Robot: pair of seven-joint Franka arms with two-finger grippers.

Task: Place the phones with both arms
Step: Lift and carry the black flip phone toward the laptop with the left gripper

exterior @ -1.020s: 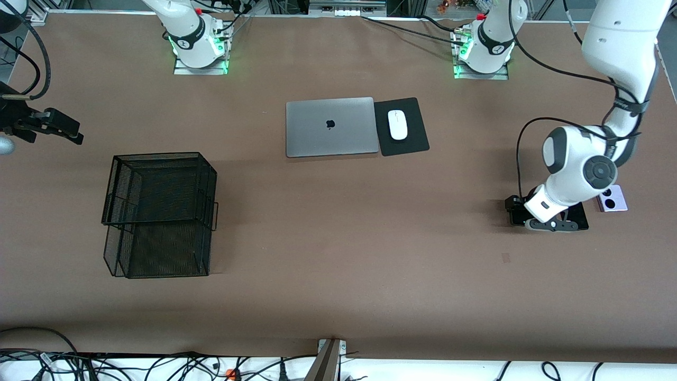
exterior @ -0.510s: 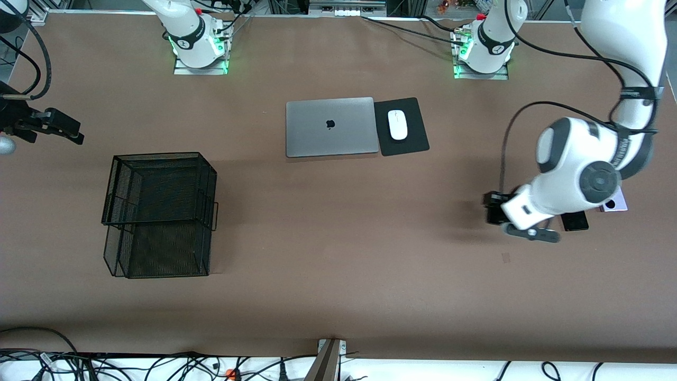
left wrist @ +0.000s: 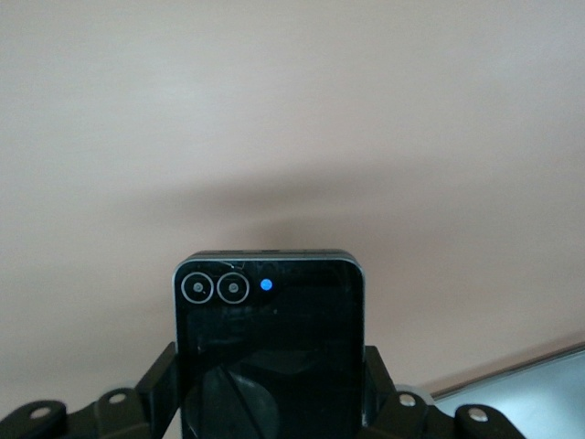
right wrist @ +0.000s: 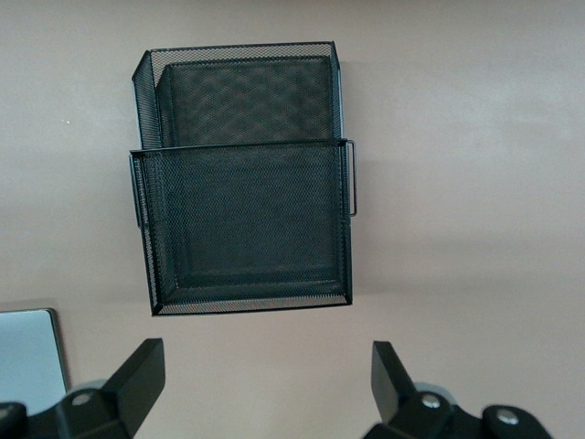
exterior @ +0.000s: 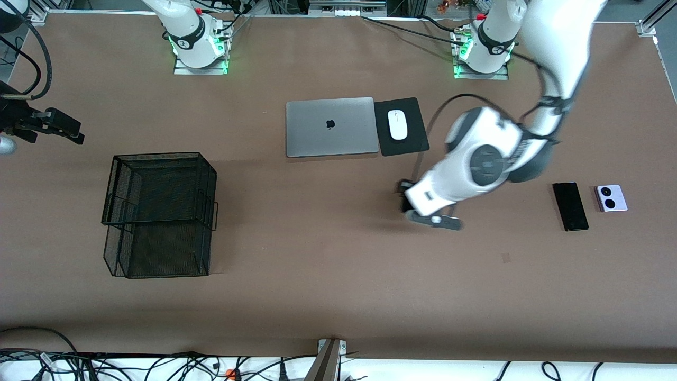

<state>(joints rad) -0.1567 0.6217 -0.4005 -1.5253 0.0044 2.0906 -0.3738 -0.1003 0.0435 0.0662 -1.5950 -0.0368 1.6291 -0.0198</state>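
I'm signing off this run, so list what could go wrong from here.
1. The left end effector, up over bare table, grips the black flip phone only at its lower edges; most of it sticks out, so it might slip in transit.
2. The mesh rack sits at the right arm's end of the table, a long carry.
3. The right end effector hangs open over that rack, so the arms could crowd there.

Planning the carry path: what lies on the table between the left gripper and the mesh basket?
Nothing: in the front view only bare tabletop separates the left gripper, shut on the black flip phone, from the mesh basket.
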